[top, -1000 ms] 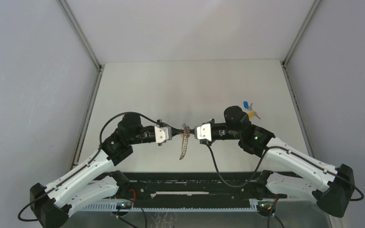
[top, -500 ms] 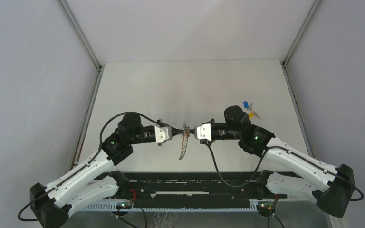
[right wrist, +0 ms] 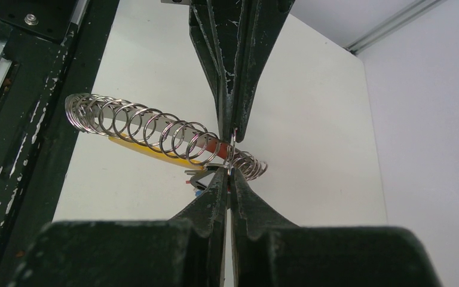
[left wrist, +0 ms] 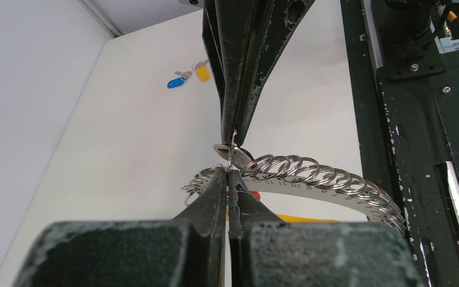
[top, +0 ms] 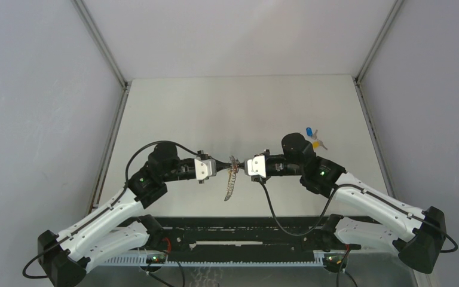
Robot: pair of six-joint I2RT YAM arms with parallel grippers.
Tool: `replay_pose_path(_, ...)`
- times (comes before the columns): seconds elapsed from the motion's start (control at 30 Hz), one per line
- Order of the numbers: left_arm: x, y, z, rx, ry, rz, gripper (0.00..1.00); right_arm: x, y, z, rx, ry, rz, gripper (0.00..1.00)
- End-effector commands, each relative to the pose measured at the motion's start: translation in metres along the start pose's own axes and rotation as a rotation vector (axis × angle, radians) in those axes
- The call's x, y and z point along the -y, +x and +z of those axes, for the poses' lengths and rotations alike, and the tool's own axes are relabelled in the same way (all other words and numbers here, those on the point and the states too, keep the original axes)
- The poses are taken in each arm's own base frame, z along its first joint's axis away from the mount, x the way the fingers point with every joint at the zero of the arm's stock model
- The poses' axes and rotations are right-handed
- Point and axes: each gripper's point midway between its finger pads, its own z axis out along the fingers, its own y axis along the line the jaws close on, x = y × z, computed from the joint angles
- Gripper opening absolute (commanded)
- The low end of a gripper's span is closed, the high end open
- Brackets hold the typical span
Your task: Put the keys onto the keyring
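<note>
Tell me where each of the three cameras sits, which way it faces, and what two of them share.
Top external: above and behind the robot, facing down at the table; left hand and right hand meet at the keyring.
Left wrist: on the left wrist, facing along its own fingers toward the right hand; keys beyond.
Right wrist: on the right wrist, facing along its own fingers toward the left hand.
Shared: both wrist views show both hands pinching the keyring.
</note>
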Motion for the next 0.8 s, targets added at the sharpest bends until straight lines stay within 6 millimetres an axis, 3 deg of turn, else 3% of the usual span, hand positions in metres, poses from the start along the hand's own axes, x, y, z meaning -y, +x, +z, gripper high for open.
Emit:
replay_pose_path(0.0, -0.008, -0.023, 0.000, 0.067, -0.022, 0.044, 0.00, 0.010, -0.031, -0.002, 0.075, 0.007, -0.036, 0.00)
replay_pose_path(0.77, -0.005, -0.033, 0.003, 0.111, -0.031, 0.063, 0.00, 0.005, -0.036, 0.004, 0.101, -0.037, -0.014, 0.00)
